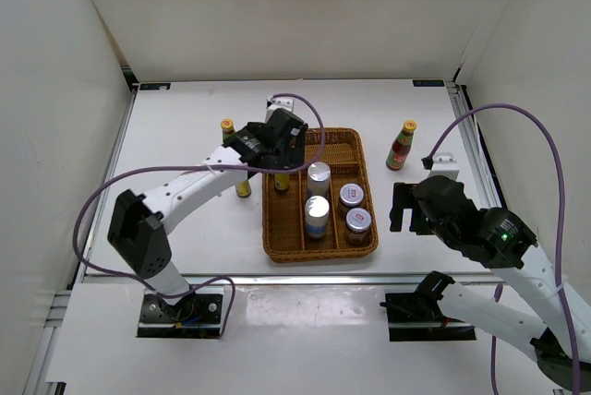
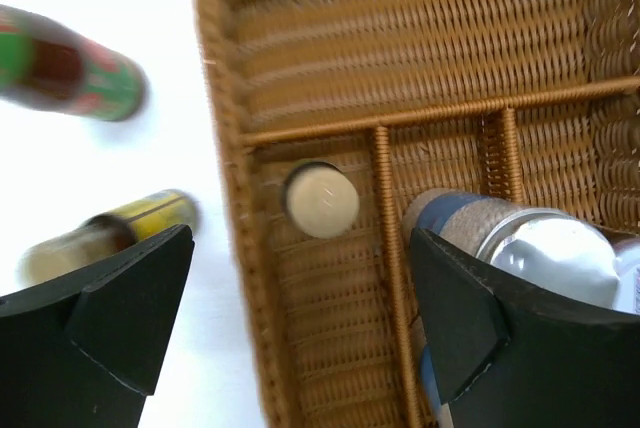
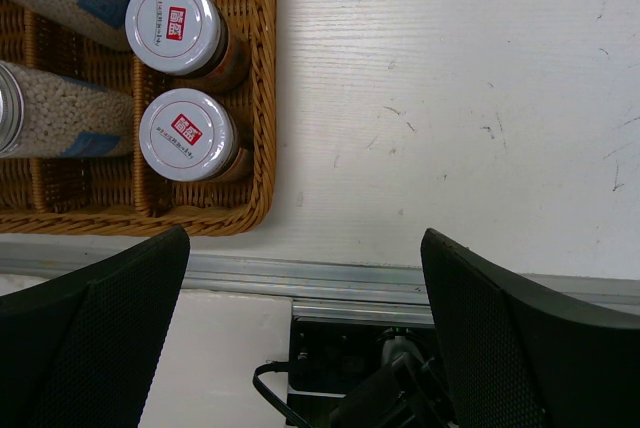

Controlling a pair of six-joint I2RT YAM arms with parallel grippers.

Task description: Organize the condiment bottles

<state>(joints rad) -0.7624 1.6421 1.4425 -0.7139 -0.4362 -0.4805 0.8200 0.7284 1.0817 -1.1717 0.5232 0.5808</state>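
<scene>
My left gripper [image 1: 283, 153] is open and empty above the left compartment of the wicker tray [image 1: 366, 162]. In the left wrist view its fingers [image 2: 300, 328] straddle the tray's left wall. A tiny brown bottle with a cream cap [image 2: 321, 200] stands in that compartment. A second tiny yellow-labelled bottle [image 2: 110, 233] stands just outside the tray. One sauce bottle [image 1: 227, 129] stands left of the tray, the other [image 1: 401, 146] to its right. Two tall silver-lidded jars [image 1: 319, 176] [image 1: 317, 215] and two short ones [image 3: 172, 25] [image 3: 186, 134] stand in the tray. My right gripper [image 1: 402, 208] is open and empty, right of the tray.
White walls close in the table on three sides. A metal rail [image 3: 400, 283] runs along the near edge below my right gripper [image 3: 305, 328]. The tray's far compartment [image 2: 420, 48] holds nothing.
</scene>
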